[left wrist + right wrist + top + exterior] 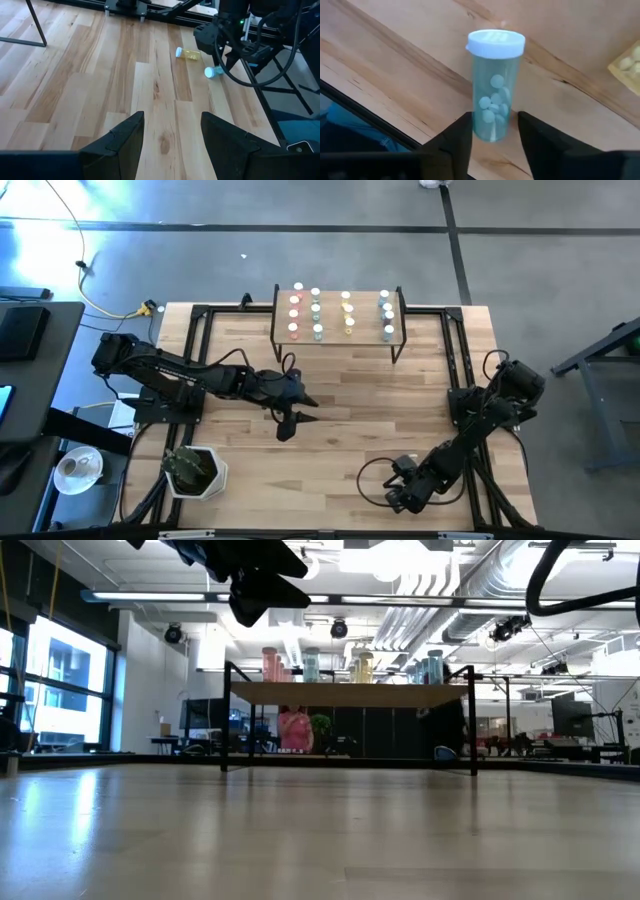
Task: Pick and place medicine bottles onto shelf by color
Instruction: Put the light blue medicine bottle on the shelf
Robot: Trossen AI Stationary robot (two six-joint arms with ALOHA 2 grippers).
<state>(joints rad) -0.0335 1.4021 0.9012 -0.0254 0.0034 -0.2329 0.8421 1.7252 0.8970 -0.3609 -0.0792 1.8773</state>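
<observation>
A blue-green medicine bottle (495, 90) with a white cap (496, 42) lies on its side near the table's front right, also seen as the bottle (215, 71). My right gripper (405, 492) is low over it, closing on its base end. A yellow bottle (189, 54) lies on its side just beside it. The shelf (366, 315) stands at the table's far edge on black legs and carries upright bottles in pink, green, yellow and blue columns. My left gripper (172, 140) hangs open above the table's middle, holding nothing. My right gripper is closing on the blue-green bottle's base end (479, 125) with its two fingers, one on each side of the round body. The fingers come steeply from above and lie across the bottle. The bottle lies on its side on the tabletop, cap end pointing away from the fingers.
A white pot with a green plant (195, 472) stands at the front left corner. Black frame rails (200, 360) run along the table's sides. The table's front edge and the dark floor lie close beside the blue-green bottle. Bare wood spreads between the shelf and the arms.
</observation>
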